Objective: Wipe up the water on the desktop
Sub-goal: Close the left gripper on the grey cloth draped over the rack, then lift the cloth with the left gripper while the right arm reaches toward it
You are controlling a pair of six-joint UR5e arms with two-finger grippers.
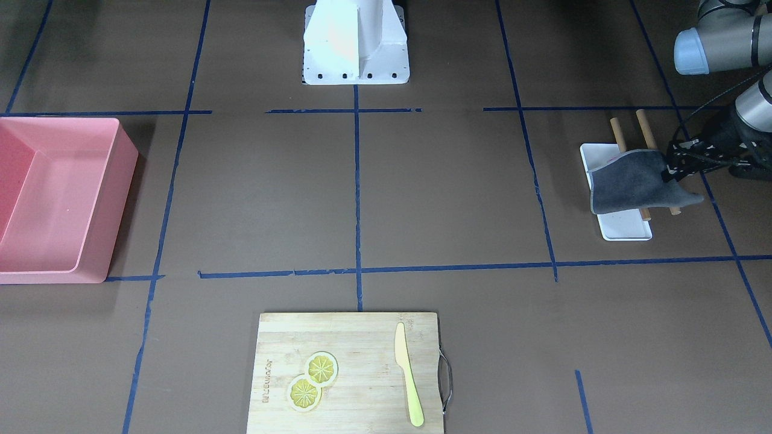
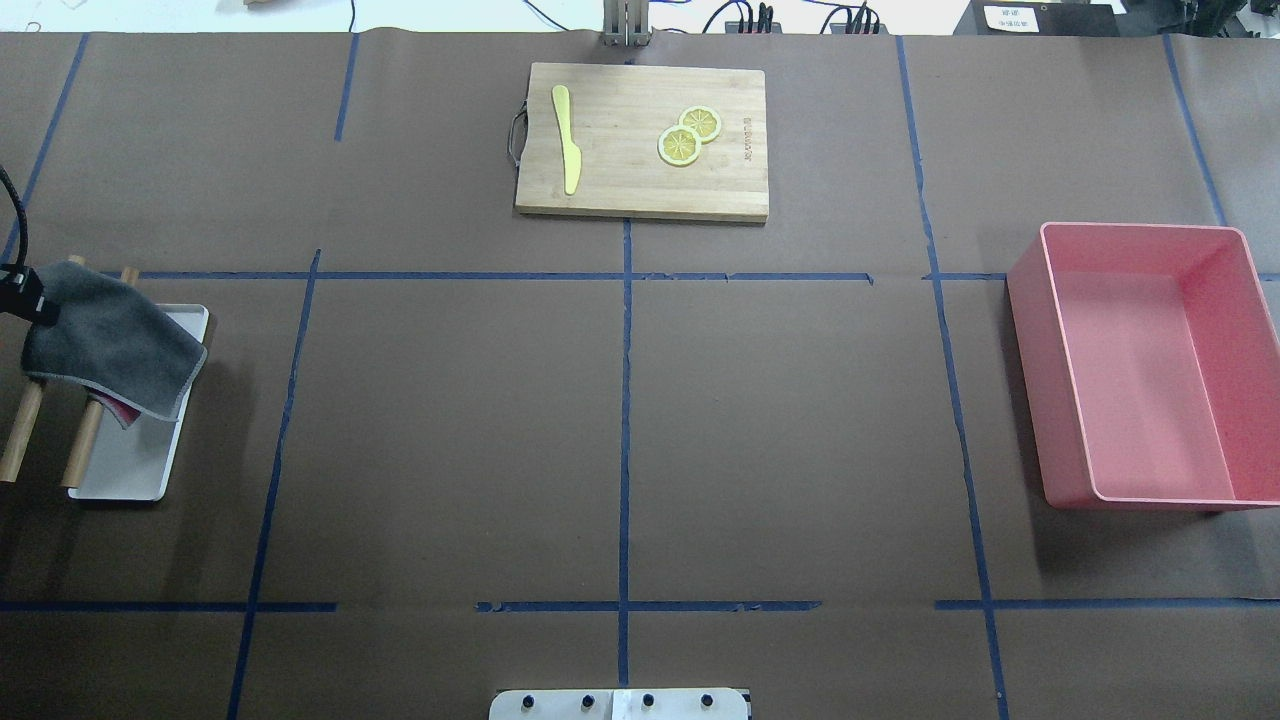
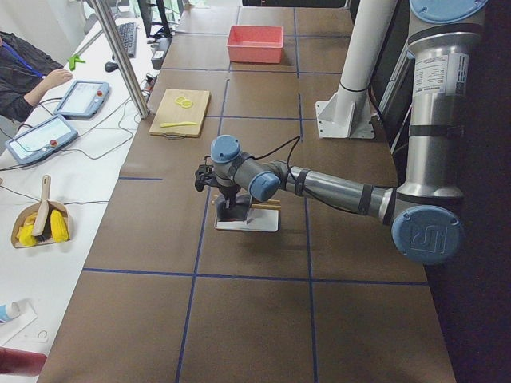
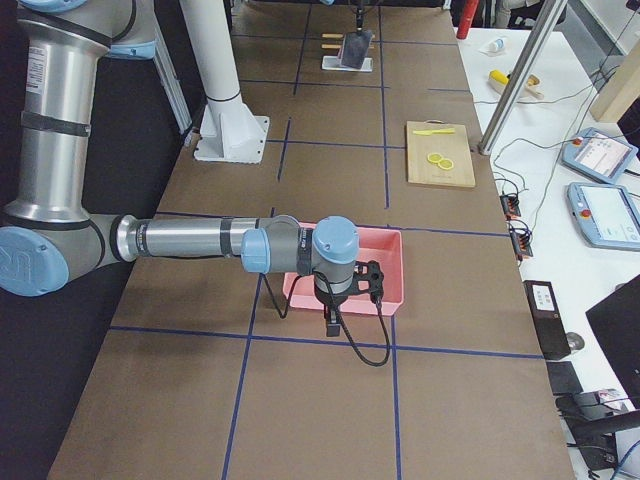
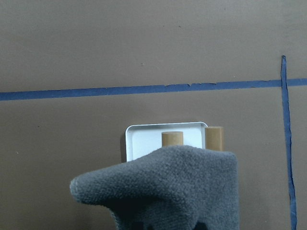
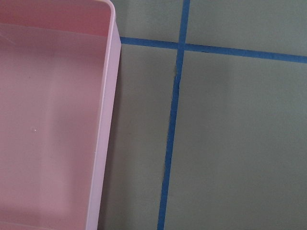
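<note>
Grey cloth (image 5: pixel 168 187) is apparently pinched by the left fingers (image 1: pixel 674 163) above the tray (image 1: pixel 627 229); right fingers' opening cannot be told. Pick-up is in hand; carriage to the desk (image 1: pixel 446 193) spill is needed.

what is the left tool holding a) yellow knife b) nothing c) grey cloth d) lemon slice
c, the left tool pinches a corner of the grey cloth, which hangs over the white tray.
</note>
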